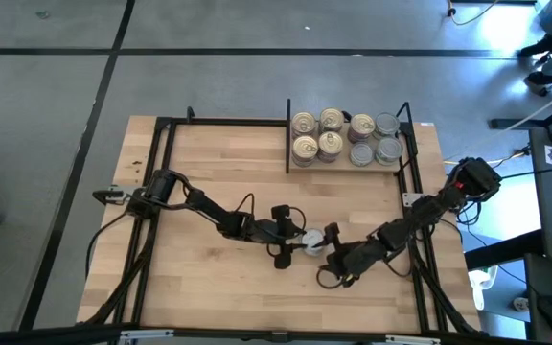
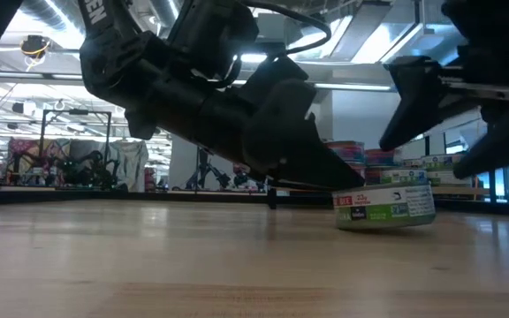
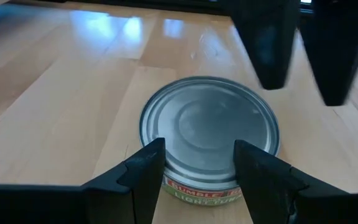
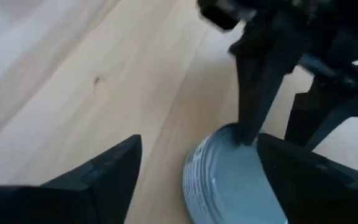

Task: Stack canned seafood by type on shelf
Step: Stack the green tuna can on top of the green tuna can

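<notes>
One low tin of canned seafood with a plain grey lid stands slightly tipped on the wooden table, near the front middle. My left gripper comes at it from the table's left, open, with its fingertips at the lid's near rim. My right gripper hovers open on the tin's right side, one finger to either side of it, touching nothing. Several more tins, gold-lidded and grey-lidded, sit at the far right of the shelf, right of its black divider. My left gripper's two open fingertips sit on the near top rim of the tin's lid. They slant down from the table's left, and the gap between them is narrower than the tin. The tin is tipped slightly, its right edge raised off the table.
Black bars of the shelf frame run along the table's left, far and right sides. Bare wood lies left of the divider and in front of the stored tins. Cables trail off the right edge.
</notes>
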Robot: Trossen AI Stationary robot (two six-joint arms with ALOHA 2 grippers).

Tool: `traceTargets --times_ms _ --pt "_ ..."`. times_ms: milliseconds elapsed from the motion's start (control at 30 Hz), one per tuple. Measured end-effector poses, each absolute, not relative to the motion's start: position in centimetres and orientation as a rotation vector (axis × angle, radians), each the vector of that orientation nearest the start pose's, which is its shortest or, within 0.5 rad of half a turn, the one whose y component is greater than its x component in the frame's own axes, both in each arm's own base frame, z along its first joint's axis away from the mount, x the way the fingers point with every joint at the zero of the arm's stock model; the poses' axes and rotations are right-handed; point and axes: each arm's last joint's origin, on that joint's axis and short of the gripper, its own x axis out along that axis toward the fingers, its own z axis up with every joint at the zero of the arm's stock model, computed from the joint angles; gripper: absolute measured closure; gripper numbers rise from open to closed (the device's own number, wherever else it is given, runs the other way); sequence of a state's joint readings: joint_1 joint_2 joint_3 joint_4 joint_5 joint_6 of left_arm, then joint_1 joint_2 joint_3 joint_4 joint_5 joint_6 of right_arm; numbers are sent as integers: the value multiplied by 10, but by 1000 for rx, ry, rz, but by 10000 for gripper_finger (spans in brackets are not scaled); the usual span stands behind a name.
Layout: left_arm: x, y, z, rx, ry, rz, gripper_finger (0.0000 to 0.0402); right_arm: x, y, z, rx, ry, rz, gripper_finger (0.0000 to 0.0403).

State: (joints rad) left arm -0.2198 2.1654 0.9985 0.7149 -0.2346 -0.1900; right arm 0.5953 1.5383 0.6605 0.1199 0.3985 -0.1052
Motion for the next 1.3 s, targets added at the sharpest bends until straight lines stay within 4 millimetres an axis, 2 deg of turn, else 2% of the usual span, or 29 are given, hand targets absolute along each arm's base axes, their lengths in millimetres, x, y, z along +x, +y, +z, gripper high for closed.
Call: traceTargets --times_ms 200,400,667,900,1167,1300 --pt "392 -80 74 -78 448 59 210 235 145 147 -532 774 228 57" --pt "391 -80 74 -76 448 65 210 236 142 144 -621 772 131 60" --pt "391 -78 74 -75 439 65 210 240 144 125 -793 802 153 64" --pt "392 -78 74 -75 434 66 210 245 145 109 -902 811 47 72" --pt "392 -78 75 -70 422 68 210 248 146 106 -934 783 44 79" --pt "392 -78 75 -70 422 70 210 248 146 106 -917 785 53 110"
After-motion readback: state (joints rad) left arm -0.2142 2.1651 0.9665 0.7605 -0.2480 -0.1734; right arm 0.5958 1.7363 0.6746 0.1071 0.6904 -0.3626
